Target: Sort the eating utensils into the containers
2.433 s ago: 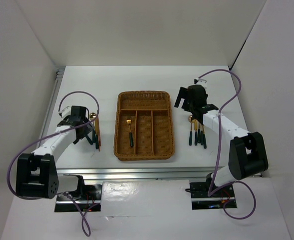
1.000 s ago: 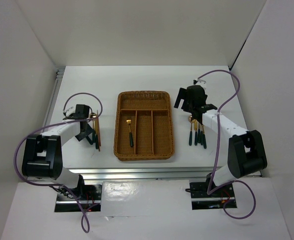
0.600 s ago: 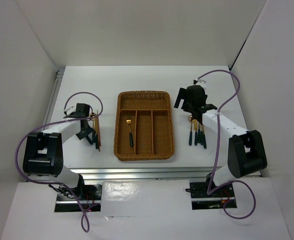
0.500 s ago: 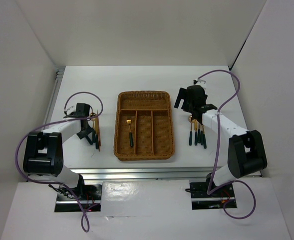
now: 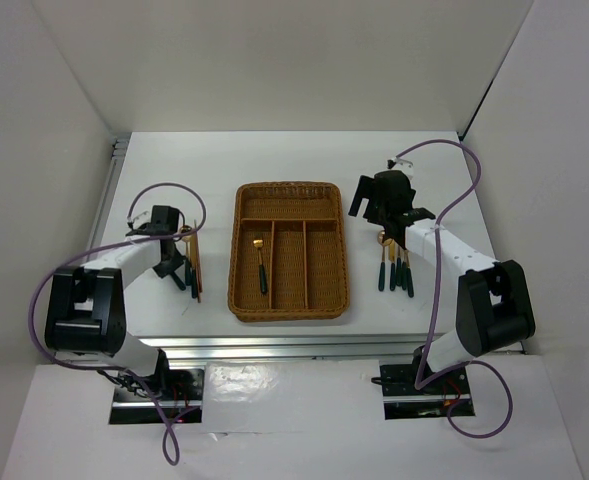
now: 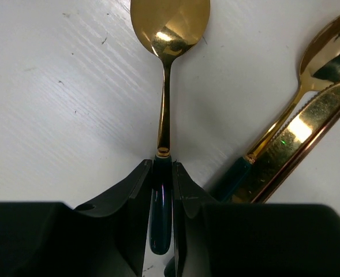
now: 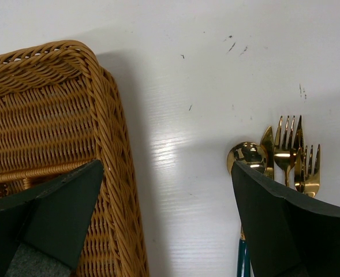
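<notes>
Eating utensils lie on the worktop (image 5: 304, 160) in a left cluster (image 5: 190, 266) and a right cluster (image 5: 395, 266) either side of the wicker tray (image 5: 237, 262). A single piece (image 5: 261, 266) sits in the tray's left long slot. The left pincer (image 6: 161, 173) is pinched on the green handle of a spoon (image 6: 164, 115) in the left cluster. The right pincer (image 7: 165, 168) hangs wide open and empty between the tray and the right cluster.

bright, even light fell from above on the white bench (image 5: 304, 165), with soft shadows. a pale glare streak lay right of the wicker tray (image 7: 109, 133). highlights flashed on the spoon (image 6: 168, 26). the fingers (image 6: 129, 199) of the left pincer (image 6: 163, 173) sat dark and slightly soft-edged.
</notes>
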You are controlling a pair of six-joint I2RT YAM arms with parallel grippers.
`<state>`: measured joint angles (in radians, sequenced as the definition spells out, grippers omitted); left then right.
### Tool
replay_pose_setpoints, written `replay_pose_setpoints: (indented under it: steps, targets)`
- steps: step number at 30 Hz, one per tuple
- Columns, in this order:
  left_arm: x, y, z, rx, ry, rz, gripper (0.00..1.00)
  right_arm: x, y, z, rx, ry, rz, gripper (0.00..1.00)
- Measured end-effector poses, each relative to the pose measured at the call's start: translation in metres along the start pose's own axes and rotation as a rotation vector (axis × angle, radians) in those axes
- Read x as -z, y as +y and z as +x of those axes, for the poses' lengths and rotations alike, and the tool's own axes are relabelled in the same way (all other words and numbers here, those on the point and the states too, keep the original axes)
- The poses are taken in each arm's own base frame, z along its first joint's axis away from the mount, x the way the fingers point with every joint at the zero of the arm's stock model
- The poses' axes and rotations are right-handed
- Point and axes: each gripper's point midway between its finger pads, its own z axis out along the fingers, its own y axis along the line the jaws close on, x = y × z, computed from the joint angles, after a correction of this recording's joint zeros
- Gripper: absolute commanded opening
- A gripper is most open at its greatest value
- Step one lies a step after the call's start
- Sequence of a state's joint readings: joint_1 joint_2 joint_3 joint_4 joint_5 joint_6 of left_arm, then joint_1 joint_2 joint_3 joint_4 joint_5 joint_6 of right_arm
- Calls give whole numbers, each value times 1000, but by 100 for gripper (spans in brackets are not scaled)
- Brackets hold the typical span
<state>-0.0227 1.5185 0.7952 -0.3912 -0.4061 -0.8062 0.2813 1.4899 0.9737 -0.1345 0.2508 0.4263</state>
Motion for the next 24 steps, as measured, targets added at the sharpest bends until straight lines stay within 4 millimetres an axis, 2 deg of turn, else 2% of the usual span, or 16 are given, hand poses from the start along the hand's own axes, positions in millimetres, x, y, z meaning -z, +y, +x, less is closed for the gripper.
replay_pose_setpoints:
  steps: [5,9,13,16,19,24]
  targets:
    - [24,-4,-11,6,-26,62,25,-1,0,1,1,4,2,100]
    - [57,-22,-26,10,-82,171,25,-2,-1,2,2,6,3,100]
    - [96,-49,-31,-56,-116,316,25,-2,-1,2,2,6,3,100]
    - [124,-70,-24,-127,-116,437,25,-2,-1,2,2,6,3,100]
    - [148,-87,-8,-188,-96,551,25,-2,-1,2,0,5,5,100]
    - [176,-109,22,-291,-64,680,25,-2,-4,1,-8,4,10,100]
